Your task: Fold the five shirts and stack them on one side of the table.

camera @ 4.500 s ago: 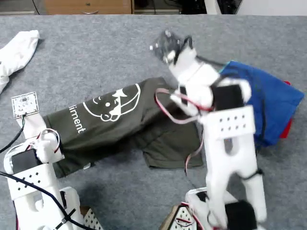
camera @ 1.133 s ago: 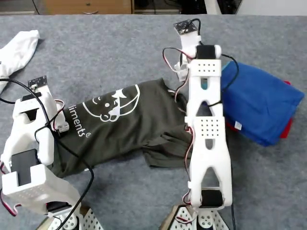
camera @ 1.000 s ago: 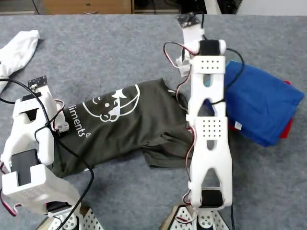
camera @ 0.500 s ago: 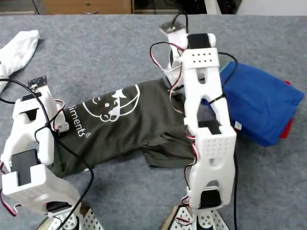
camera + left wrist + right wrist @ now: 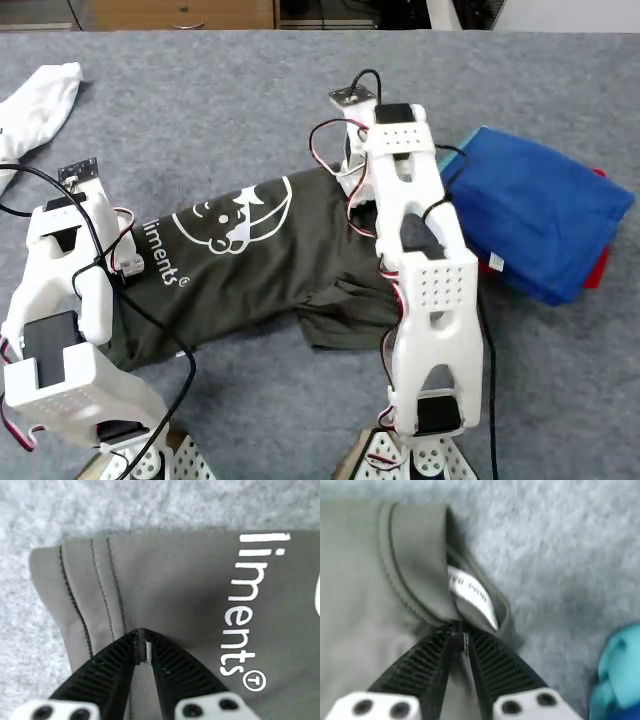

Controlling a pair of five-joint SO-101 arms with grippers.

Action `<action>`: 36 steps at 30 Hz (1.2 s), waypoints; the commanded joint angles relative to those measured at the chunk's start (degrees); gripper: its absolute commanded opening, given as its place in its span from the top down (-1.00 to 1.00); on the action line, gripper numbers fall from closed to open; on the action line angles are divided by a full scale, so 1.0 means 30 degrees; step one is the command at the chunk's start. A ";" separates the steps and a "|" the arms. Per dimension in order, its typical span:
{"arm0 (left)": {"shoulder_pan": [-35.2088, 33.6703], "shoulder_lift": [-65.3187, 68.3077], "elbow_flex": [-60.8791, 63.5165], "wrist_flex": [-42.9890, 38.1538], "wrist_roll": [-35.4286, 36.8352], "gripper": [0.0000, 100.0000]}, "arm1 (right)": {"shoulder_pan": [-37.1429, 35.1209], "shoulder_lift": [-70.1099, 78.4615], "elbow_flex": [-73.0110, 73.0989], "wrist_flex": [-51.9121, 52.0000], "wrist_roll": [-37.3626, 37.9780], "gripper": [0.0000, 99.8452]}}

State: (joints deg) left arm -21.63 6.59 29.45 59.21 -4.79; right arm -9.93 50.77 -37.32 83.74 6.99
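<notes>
Olive shirt hem in left tool

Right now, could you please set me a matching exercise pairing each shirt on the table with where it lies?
Things:
1. olive shirt
2. blue shirt
3. white shirt
4. red shirt

Places:
A. beneath another shirt, only an edge peeking out
B. bunched at the far left corner of the table
C. spread mid-table, pinched by the left end effector and the right end effector
D. folded, topping the pile on the right

Pairs: 1-C, 2-D, 3-B, 4-A.
</notes>
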 commanded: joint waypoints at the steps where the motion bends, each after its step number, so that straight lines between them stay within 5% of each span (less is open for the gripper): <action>1: 0.0059 0.0161 -0.0029 -0.0527 0.0000 0.96 | 0.0073 0.1011 -0.2359 -0.1700 -0.0410 0.99; 19: 0.0059 0.0161 -0.0029 -0.0527 0.0000 0.96 | 0.3707 0.5905 -1.2205 0.1729 -0.0234 0.99; 28: 0.0059 0.0161 -0.0029 -0.0498 0.0000 0.96 | 0.1802 0.5905 -1.9179 0.5480 -0.0234 0.99; 36: 0.0059 0.0161 -0.0029 -0.0498 0.0000 0.96 | -0.1245 0.6432 -1.8418 0.5128 -0.0381 0.99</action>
State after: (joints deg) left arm -21.63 6.59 29.45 59.21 -4.79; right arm -10.37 69.93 -92.35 100.00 6.46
